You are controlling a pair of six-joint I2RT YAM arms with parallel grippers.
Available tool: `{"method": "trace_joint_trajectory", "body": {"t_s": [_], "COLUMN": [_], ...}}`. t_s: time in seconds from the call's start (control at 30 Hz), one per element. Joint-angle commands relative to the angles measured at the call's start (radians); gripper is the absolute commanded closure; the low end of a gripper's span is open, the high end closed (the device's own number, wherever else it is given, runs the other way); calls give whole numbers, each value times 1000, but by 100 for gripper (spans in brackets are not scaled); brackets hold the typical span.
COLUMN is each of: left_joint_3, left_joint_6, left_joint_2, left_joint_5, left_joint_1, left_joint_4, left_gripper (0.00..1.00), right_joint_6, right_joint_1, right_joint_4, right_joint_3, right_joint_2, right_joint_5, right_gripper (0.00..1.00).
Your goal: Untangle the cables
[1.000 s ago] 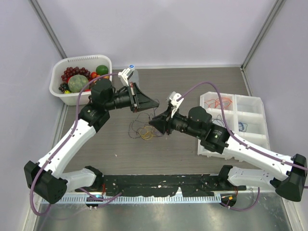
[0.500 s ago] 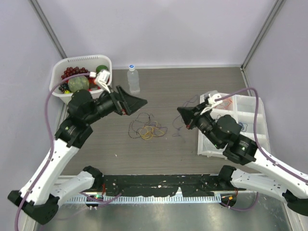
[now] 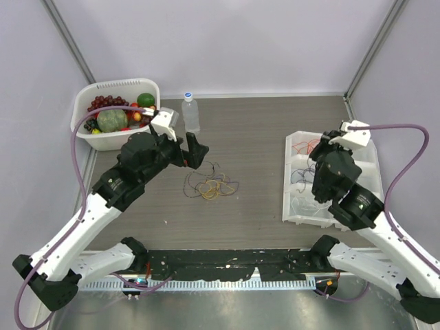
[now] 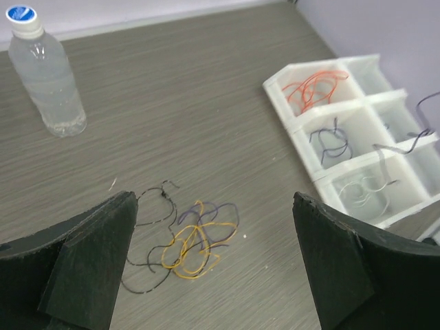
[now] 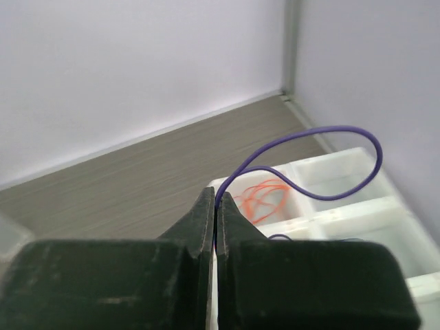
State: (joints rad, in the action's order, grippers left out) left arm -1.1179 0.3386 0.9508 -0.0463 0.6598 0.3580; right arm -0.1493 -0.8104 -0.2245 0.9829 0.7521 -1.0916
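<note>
Cables (image 3: 210, 184) lie in one loose tangle on the table (image 3: 261, 124) at centre frame of the top view, with the tangle's long axis running left to right.

Upper left: one white basket (image 3: 117, 84) holds fruit (image 3: 110, 118). Just right of it, one water bottle (image 3: 190, 113) stands upright.

The left gripper (image 4: 213, 206) hovers at the tangle's upper left, jaws spread wide with nothing between them. Black, orange-yellow and purple strands are distinguishable in the tangle. They overlap, so the exact strand count cannot be settled.

Right of frame: one white divided tray (image 4: 302, 172). In the left wrist view, three compartments of its nearer column are occupied: an orange-red cable (image 4: 313, 86) in the farthest, a dark cable (image 4: 333, 141) in the middle and a white cable (image 4: 364, 185) in the nearest.

The right gripper (image 5: 215, 199) is above the tray, jaws pinched tight on one purple cable (image 5: 330, 130). This cable rises from the fingertips, arcs toward the upper right of the right wrist view and loops back down.
</note>
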Motion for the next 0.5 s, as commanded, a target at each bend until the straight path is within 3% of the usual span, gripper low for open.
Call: {"method": "trace_joint_trajectory", "body": {"t_s": [0.0,0.1,0.17,0.47], "left_joint_3": [18,26,32,50], "left_joint_6": [-95,-89,-85,-90], "left_joint_2": [11,11,2,-24], "left_joint_5": [-84,-70,-69,-81], "left_joint_1": [41,47,47,47], "left_joint_4": [-62,-74,-76,-64], "left_gripper": [0,0,0,1], "right_joint_6": [-85,-150,-199,-337], "right_joint_1": [267,440,490,548], "right_joint_4": [-76,-87,-96,-148], "right_joint_3": [-36,-82,-99,-104], "right_joint_2": [50,76,102,202], "right_joint_5": [143,284,375,512], "right_gripper": [99,99,99,99]}}
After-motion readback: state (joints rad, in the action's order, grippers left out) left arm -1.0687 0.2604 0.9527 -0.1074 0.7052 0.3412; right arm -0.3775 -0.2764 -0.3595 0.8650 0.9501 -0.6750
